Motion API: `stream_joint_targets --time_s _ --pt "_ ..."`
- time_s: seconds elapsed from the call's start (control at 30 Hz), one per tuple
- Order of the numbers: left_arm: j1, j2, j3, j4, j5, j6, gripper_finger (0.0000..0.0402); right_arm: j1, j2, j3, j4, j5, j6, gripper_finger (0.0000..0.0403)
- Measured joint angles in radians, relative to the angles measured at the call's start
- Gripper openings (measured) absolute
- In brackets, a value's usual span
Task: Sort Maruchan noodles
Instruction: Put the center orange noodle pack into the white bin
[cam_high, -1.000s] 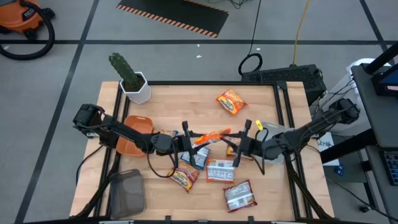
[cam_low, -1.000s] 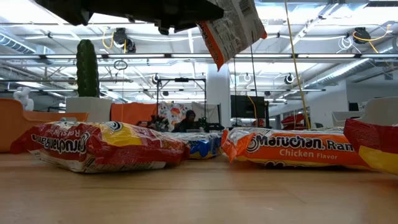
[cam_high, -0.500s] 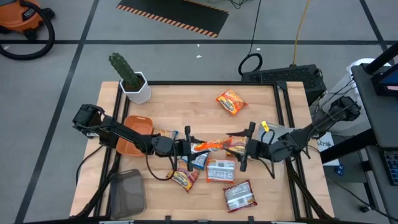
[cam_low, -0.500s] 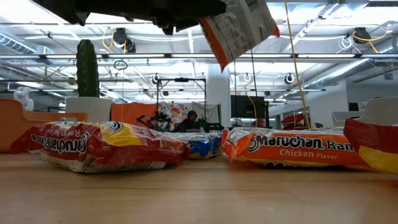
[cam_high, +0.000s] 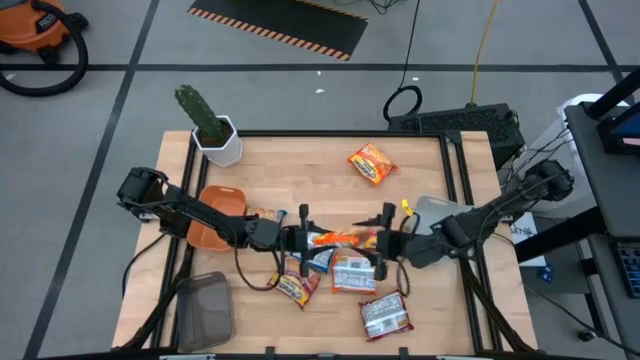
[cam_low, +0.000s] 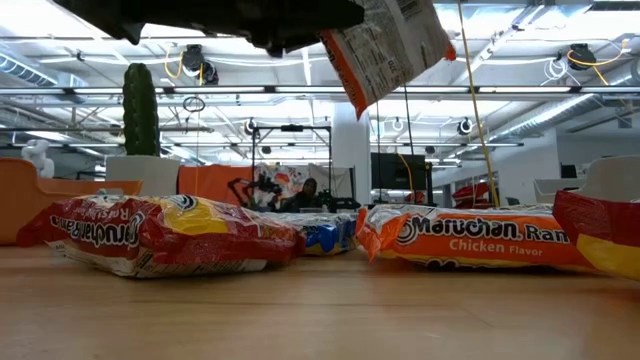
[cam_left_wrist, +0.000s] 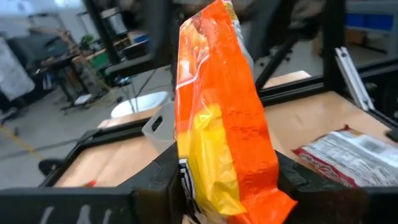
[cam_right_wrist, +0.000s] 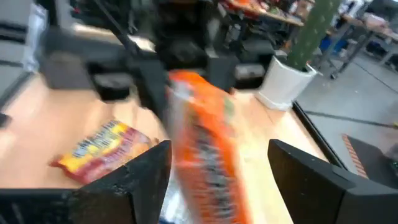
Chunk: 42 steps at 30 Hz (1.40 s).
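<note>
Orange packet (cam_high: 338, 238) held in the air above the table middle, well off the wood, long axis running from the left gripper (cam_high: 303, 238) toward the right gripper (cam_high: 383, 243), standing on edge so only its thin side faces up. Left gripper fingers pinch one short end of it; in the left wrist view the orange-yellow packet (cam_left_wrist: 221, 134) rises between the two dark fingers (cam_left_wrist: 163, 180). The free end points at the right gripper, whose fingers (cam_right_wrist: 134, 171) are spread wide with the packet (cam_right_wrist: 205, 146) between them; contact cannot be told.

Relative to the held packet: a blue-white packet (cam_high: 318, 259) and a red-white packet (cam_high: 353, 273) lie flat just below it, an orange-yellow one (cam_high: 295, 286) beside those toward the left arm, another red-white packet (cam_high: 384, 314) nearer the front table edge, an orange one (cam_high: 372, 163) well apart toward the far edge. Orange bowl (cam_high: 217, 218) sits behind the left gripper, potted cactus (cam_high: 208, 122) beyond it at the far corner.
</note>
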Motion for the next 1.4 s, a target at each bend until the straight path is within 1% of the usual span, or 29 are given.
stream_joint_targets --time_s 0.13,0.17,0.27,0.33,0.67,0.8,0.9,1.0,1.17,1.27,1.4 --pt "0.001 -0.001 0.0 0.0 0.019 0.044 0.0141 -0.032 0.037 0.0 -0.001 -0.121 -0.002 0.0258" --pt "0.002 -0.001 0.0 0.0 0.02 0.045 0.0141 -0.036 0.046 0.0 -0.001 -0.134 -0.002 0.0258" --pt "0.009 -0.001 0.0 0.0 0.021 0.059 0.0141 -0.046 0.061 0.0 -0.006 -0.131 -0.012 0.025" --pt "0.01 -0.001 0.0 0.0 0.019 0.072 0.0141 -0.047 0.063 0.0 -0.009 -0.125 -0.022 0.0238" --pt "0.012 -0.001 0.0 0.004 0.025 0.086 0.0143 -0.039 0.055 0.0 -0.03 -0.122 -0.038 0.0142" --pt "0.012 -0.001 0.0 0.009 0.019 0.085 0.0167 -0.039 0.054 0.0 -0.029 -0.123 -0.044 0.012" --pt "0.01 -0.001 0.0 0.015 0.009 0.08 0.0195 -0.038 0.049 0.0 -0.047 -0.124 -0.047 0.012" --pt "0.004 -0.001 0.0 0.016 -0.023 0.054 0.0222 -0.037 0.029 0.0 -0.073 -0.125 -0.037 0.0125" --pt "-0.022 -0.001 0.0 0.011 -0.117 -0.007 0.0256 -0.026 -0.027 0.0 -0.174 -0.125 0.023 0.0122" --pt "-0.038 -0.001 0.0 -0.015 -0.15 -0.007 0.0264 -0.011 -0.067 -0.001 -0.239 -0.105 0.059 0.0121" --pt "-0.049 -0.001 0.0 -0.078 -0.23 -0.01 0.0266 0.007 -0.123 -0.001 -0.293 -0.055 0.119 0.0121"
